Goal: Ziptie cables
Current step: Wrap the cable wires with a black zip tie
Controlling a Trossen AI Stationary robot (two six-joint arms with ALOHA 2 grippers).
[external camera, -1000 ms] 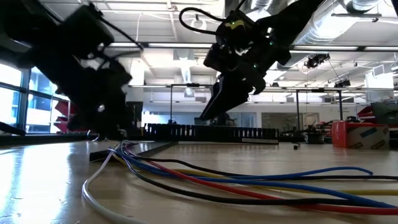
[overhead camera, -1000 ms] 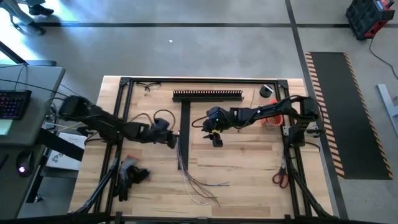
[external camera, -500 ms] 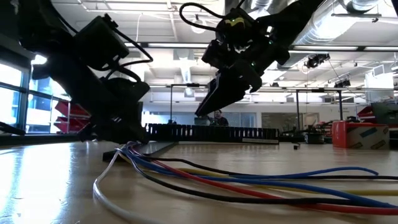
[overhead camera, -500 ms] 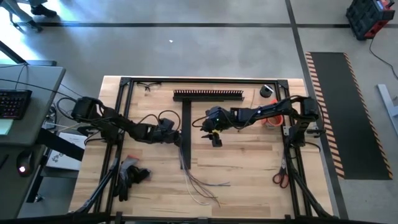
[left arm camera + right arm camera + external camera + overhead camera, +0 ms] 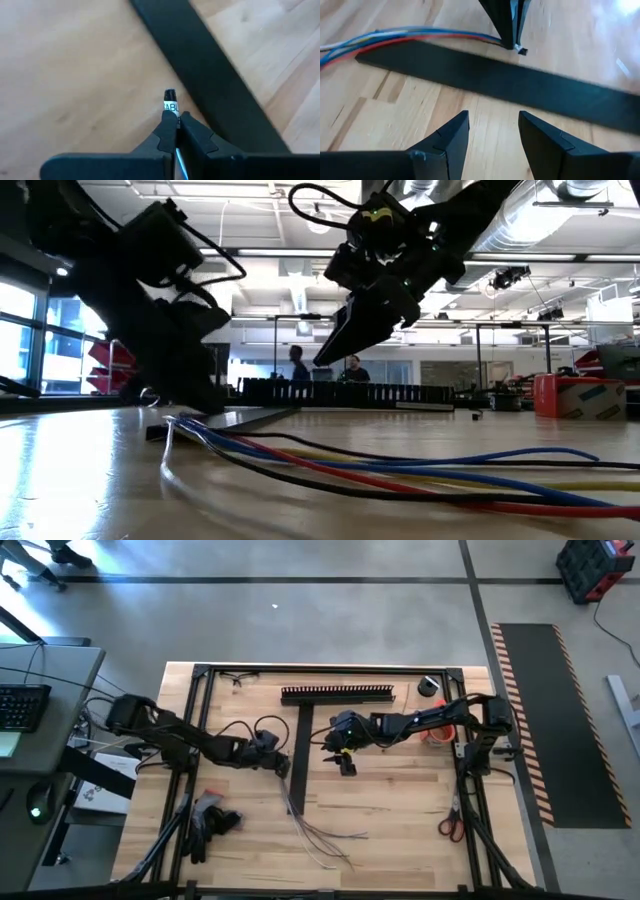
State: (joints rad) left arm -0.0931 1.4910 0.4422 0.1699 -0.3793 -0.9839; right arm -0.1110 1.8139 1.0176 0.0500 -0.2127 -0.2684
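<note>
The cables (image 5: pixel 318 830) are a loose bunch of blue, red, yellow, black and white wires (image 5: pixel 400 472) lying on the wooden table. They fan out toward the near edge, and their far ends lie beside a long black strip (image 5: pixel 299 755). My left gripper (image 5: pixel 283 768) is shut on those far ends (image 5: pixel 170 106). My right gripper (image 5: pixel 345 765) hangs open above the table on the strip's other side, holding nothing (image 5: pixel 492 125). A slotted black strip (image 5: pixel 335 694) lies farther back. My left gripper pinches the cables near their far ends between its two fingertips (image 5: pixel 169 131), coming from above and pointing down (image 5: pixel 509 25). One labelled, black-tipped wire end (image 5: pixel 170 97) sticks out past the fingers. I cannot tell how many wires are in the pinch. The rest of the bunch lies on the table.
A black rail frame (image 5: pixel 330 669) borders the table. Red-handled scissors (image 5: pixel 449 826) lie at the right, a dark bundle (image 5: pixel 212 821) at the near left, a black roll (image 5: pixel 430 687) and an orange object (image 5: pixel 440 730) at the far right. People (image 5: pixel 300 365) stand in the room behind.
My left gripper has closed on the cables' far ends beside the strip. The white wire's loop near those ends has been drawn in narrower, while the rest of the bunch has stayed on the table.
</note>
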